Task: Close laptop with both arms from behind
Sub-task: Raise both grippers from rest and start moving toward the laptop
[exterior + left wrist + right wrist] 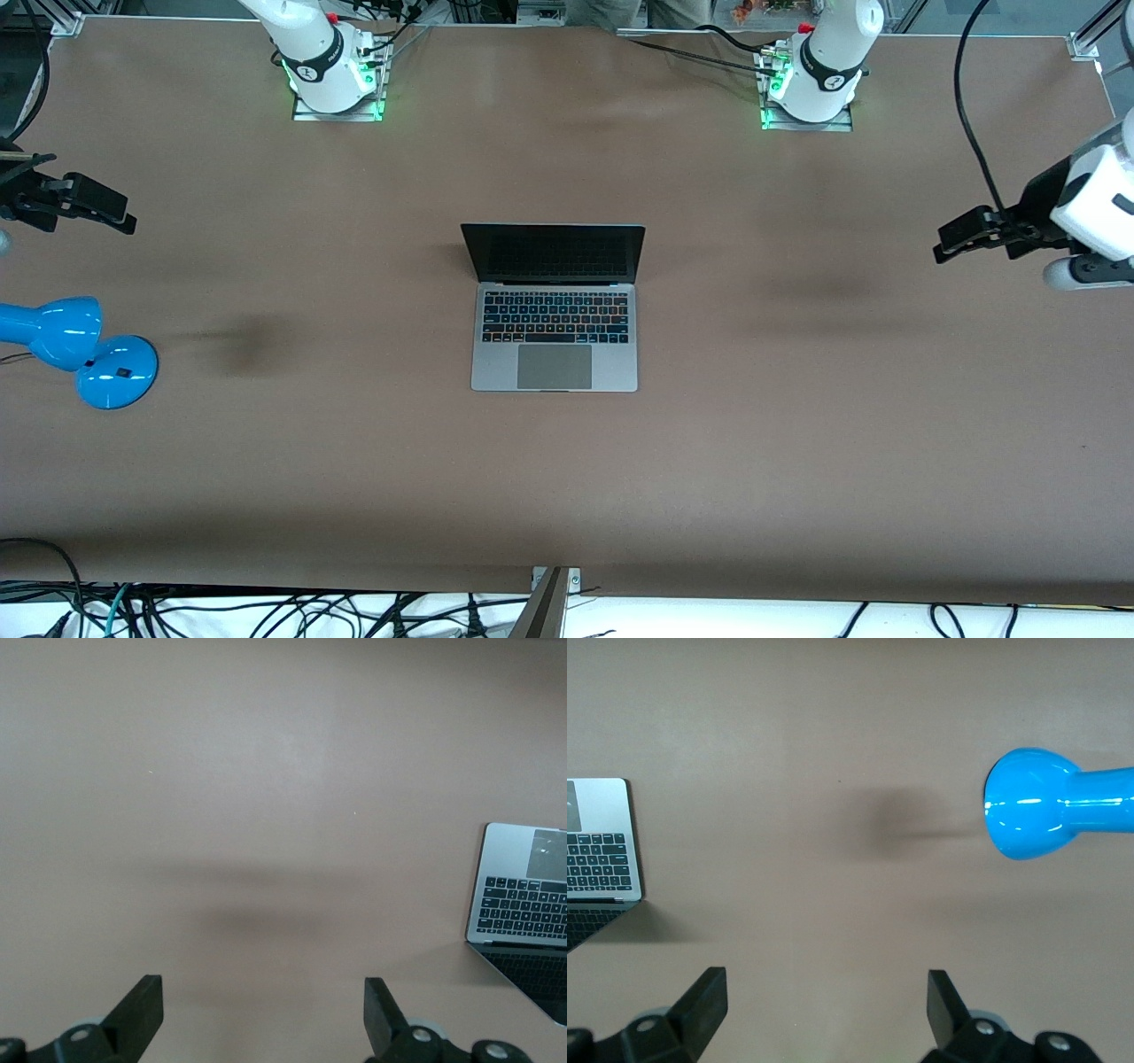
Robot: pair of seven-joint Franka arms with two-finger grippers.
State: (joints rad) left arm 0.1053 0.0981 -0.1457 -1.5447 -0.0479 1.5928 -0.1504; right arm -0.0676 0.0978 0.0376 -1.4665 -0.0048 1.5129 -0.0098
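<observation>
The silver-grey laptop (pixel 554 310) stands open in the middle of the brown table, its dark screen upright and facing the front camera. My left gripper (pixel 946 246) hangs open and empty over the left arm's end of the table, well apart from the laptop. In the left wrist view (pixel 263 997) the laptop (pixel 523 899) shows at the edge. My right gripper (pixel 122 217) hangs open and empty over the right arm's end of the table. In the right wrist view (pixel 827 992) the laptop (pixel 598 846) shows at the edge.
A blue lamp (pixel 53 330) with a round blue base (pixel 117 372) lies at the right arm's end of the table, below the right gripper; its head shows in the right wrist view (pixel 1032 815). The arm bases (pixel 332 71) (pixel 811 84) stand along the table's edge farthest from the front camera.
</observation>
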